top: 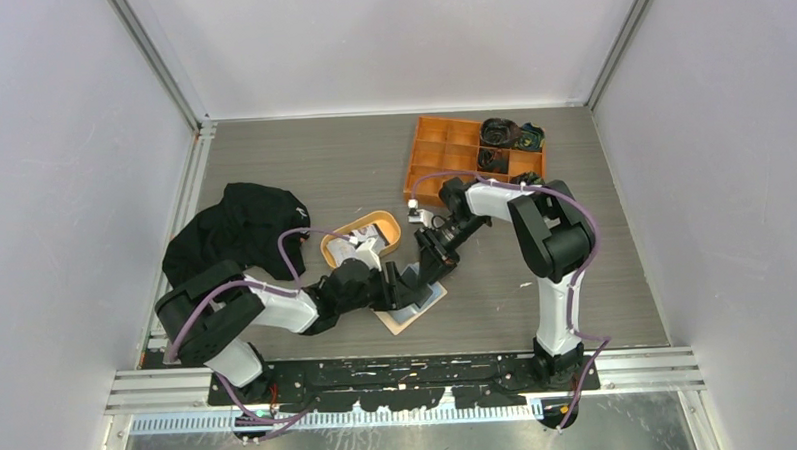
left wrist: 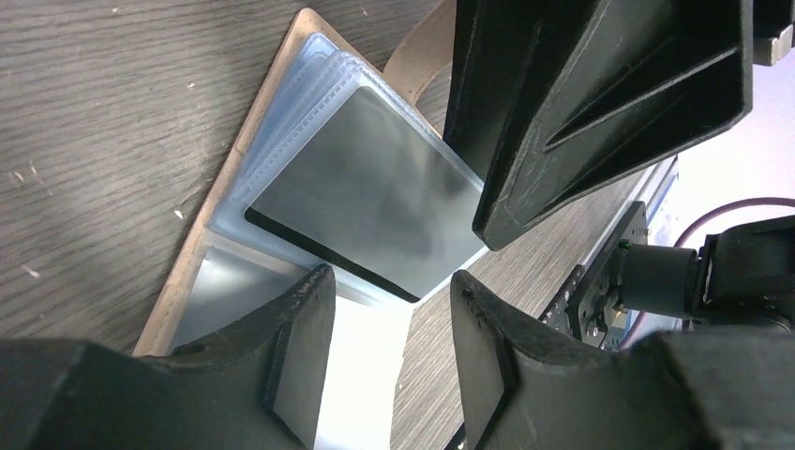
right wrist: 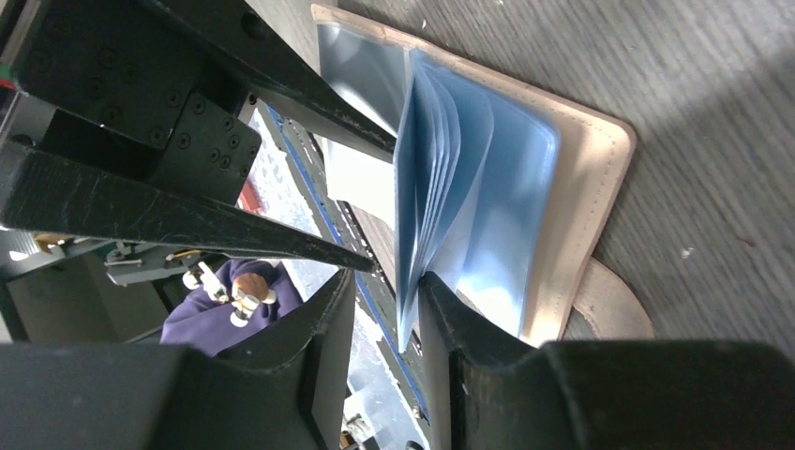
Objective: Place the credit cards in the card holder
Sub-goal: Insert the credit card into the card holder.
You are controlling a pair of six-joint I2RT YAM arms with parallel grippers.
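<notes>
Because the right claw (right wrist: 386, 286) stands only narrowly parted around the lower edges of the fanned sleeves (right wrist: 450, 159), with a sliver of gap on one side and no firm pinch that I can see, the leaves could slip free and flop shut over the open pocket. A tug instead might drag the light holder (right wrist: 581, 187) across the desk (top: 323, 178), since nothing visibly pins its cover. The left claw (left wrist: 392, 281) is spread with nothing gripped, poised just over the dark card (left wrist: 366, 197). That card's blacker lower edge seems to stick out of its sleeve, so I judge it not fully seated, and a careless nudge could skew it or push it back out. The two claws also sit close enough to knock together. The holder lies open near the desk's front middle, just beside the oval tray (top: 333, 249) and between both claws. Its beige-pink cover is flat, a rounded tan tab pokes out beside it, and clear bluish sleeves stand up like pages.
</notes>
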